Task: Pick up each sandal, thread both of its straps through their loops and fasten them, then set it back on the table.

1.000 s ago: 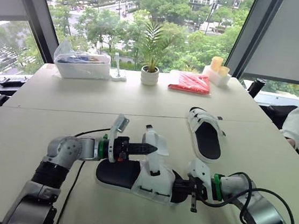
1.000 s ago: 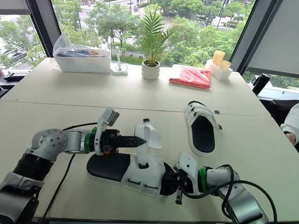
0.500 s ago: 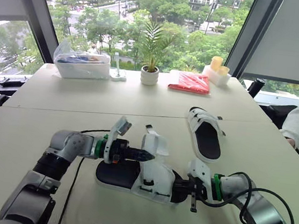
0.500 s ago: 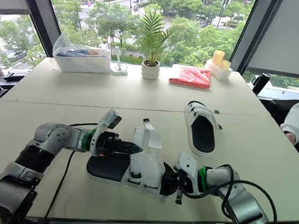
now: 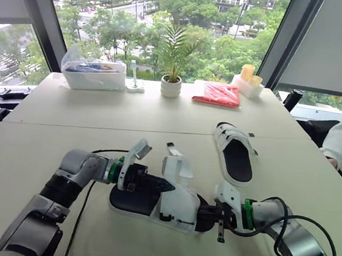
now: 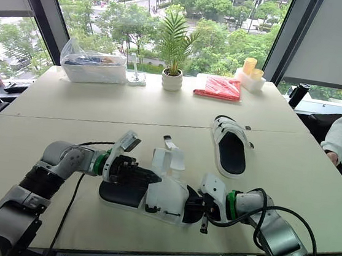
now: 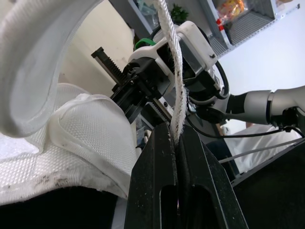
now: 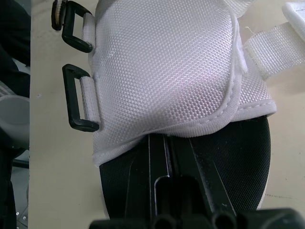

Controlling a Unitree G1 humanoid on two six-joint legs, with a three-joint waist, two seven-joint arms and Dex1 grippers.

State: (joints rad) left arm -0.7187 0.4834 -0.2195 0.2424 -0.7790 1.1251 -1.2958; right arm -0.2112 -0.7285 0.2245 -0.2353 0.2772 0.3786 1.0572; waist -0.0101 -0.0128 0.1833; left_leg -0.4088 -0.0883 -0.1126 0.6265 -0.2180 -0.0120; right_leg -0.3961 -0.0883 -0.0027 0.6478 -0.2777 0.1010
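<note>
Left gripper [image 5: 165, 187]: clamped on white strap [image 7: 167, 43], lower centre of frame.
Right gripper [image 8: 164, 143]: pinched on near sandal [image 5: 177, 208], at its sole end.
Second sandal [image 5: 237, 153]: flat on table [image 5: 67, 116], right of centre.

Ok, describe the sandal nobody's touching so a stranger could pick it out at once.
On the long table, look at the robot's right half, about midway across. A white sandal with a black footbed lies there flat and alone. Unlike the near sandal, whose strap the left gripper pinches, nothing holds it.
</note>
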